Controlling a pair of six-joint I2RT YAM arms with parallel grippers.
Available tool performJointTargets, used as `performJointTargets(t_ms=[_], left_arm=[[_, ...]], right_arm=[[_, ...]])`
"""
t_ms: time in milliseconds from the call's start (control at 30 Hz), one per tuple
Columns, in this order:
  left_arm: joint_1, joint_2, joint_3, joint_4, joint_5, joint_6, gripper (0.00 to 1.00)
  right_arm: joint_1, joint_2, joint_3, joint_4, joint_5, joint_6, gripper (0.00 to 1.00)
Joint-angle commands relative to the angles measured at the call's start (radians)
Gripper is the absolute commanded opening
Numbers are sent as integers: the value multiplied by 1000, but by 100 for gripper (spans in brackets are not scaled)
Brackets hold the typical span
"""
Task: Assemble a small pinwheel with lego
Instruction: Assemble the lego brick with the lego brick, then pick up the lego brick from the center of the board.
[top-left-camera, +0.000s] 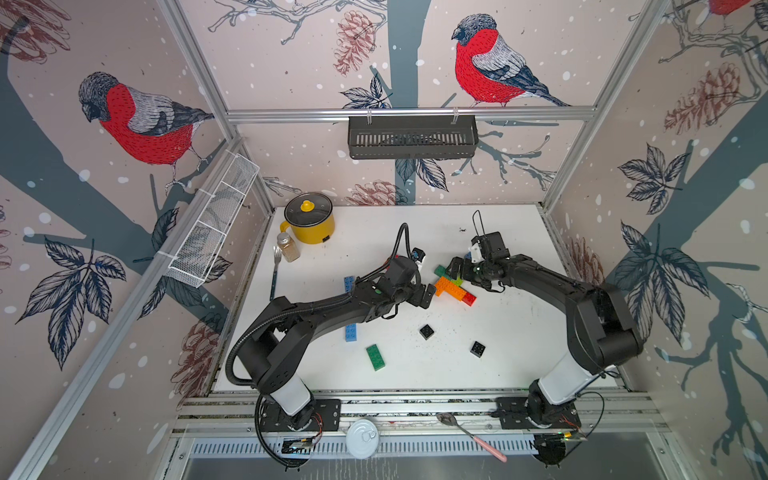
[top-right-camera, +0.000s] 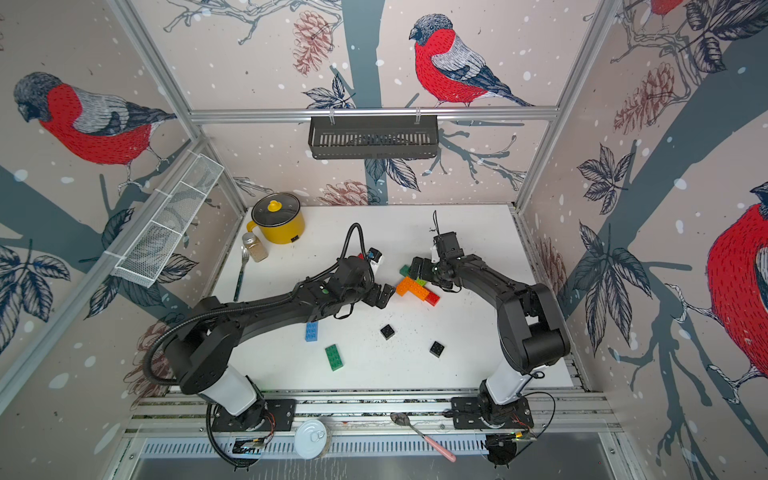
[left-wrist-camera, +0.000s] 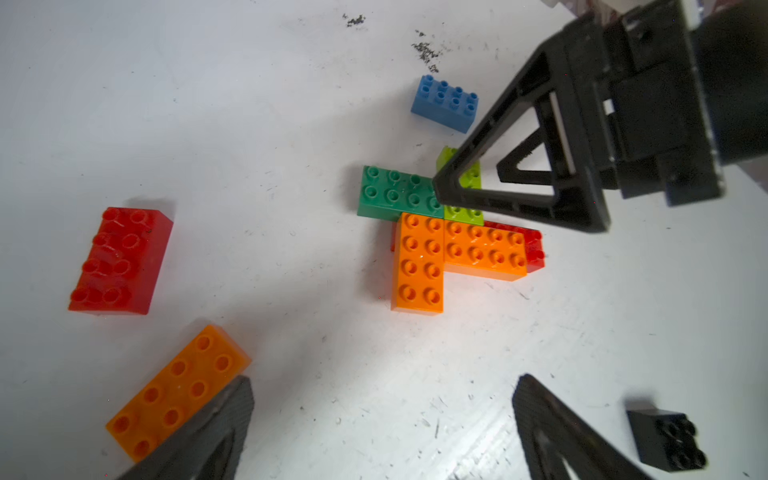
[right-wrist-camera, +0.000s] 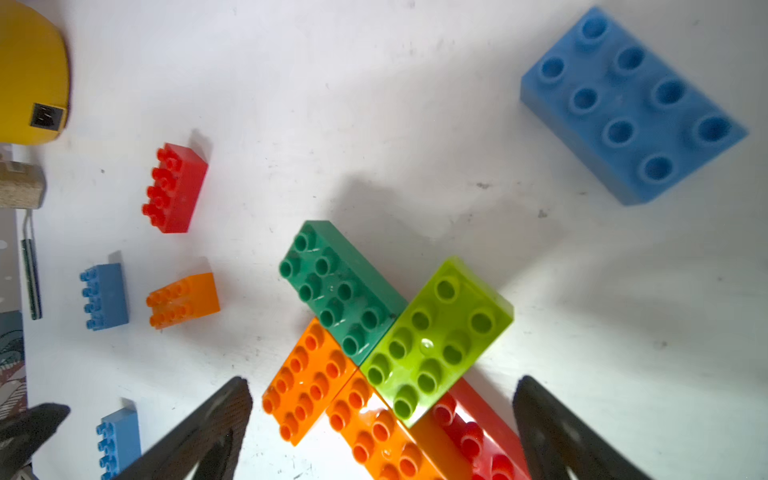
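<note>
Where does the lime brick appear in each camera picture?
Top view: lime brick mid-table.
Top view: lime brick, mid-table too.
Left wrist: near centre, partly hidden.
Right wrist: near centre, fully shown.
Shared landmark: the dark green brick touching it.

I see orange bricks (left-wrist-camera: 419, 266), a dark green brick (left-wrist-camera: 392, 193), a lime brick (right-wrist-camera: 436, 332), a black square brick (top-left-camera: 427, 331), a yellow pot (top-left-camera: 316, 232), a white table (top-left-camera: 519, 324) and wallpaper (top-left-camera: 141, 120) patterned with red-breasted birds.

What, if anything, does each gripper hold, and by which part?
Nothing is held. The left gripper and right gripper both have fingers wide apart; the joined bricks lie unclamped on the table.
</note>
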Motion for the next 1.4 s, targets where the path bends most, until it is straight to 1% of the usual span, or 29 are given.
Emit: performJointTargets(t_ms=[0, 100, 167, 233, 300, 367, 500, 567, 667, 733, 833, 933, 1167, 1200, 1233, 1267, 1367], left_arm=[[3, -79, -42, 69, 49, -45, 98], [3, -207, -136, 134, 70, -80, 98], [3, -283, -192, 174, 95, -93, 98], [3, -339, -234, 188, 129, -102, 98], [3, -370, -265, 202, 156, -123, 98], [3, -385, -294, 222, 211, -124, 98], [3, -405, -348, 253, 240, -141, 98], [3, -415, -377, 273, 266, -151, 98], [0, -437, -427, 327, 323, -165, 98], [0, -454, -462, 361, 364, -169, 98], [-10, -445, -476, 370, 450, -145, 98], [-46, -405, -477, 364, 450, -120, 98], [-80, -354, -477, 384, 444, -105, 98], [-82, -354, -474, 383, 442, -104, 98], [-84, -354, -472, 380, 437, -102, 98], [-85, -356, -471, 376, 432, -101, 98], [-86, -371, -474, 364, 423, -94, 98]], right_arm=[[-2, -73, -11, -57, -4, 6, 99], [-1, -193, -92, -105, 20, 42, 100], [5, -274, -155, -149, 43, 75, 96], [23, -360, -220, -217, 95, 140, 90], [43, -446, -285, -274, 127, 215, 89], [75, -526, -349, -309, 140, 305, 88], [204, -631, -415, -374, 215, 492, 86], [271, -646, -443, -362, 229, 576, 87], [348, -627, -471, -349, 267, 668, 86], [367, -603, -477, -354, 290, 698, 85], [386, -594, -484, -346, 324, 724, 82], [390, -576, -492, -318, 316, 736, 75], [419, -547, -493, -356, 355, 790, 69], [421, -546, -495, -349, 351, 791, 69], [421, -546, -497, -342, 351, 791, 66], [421, -545, -499, -342, 356, 793, 65], [422, -536, -496, -349, 373, 787, 64]])
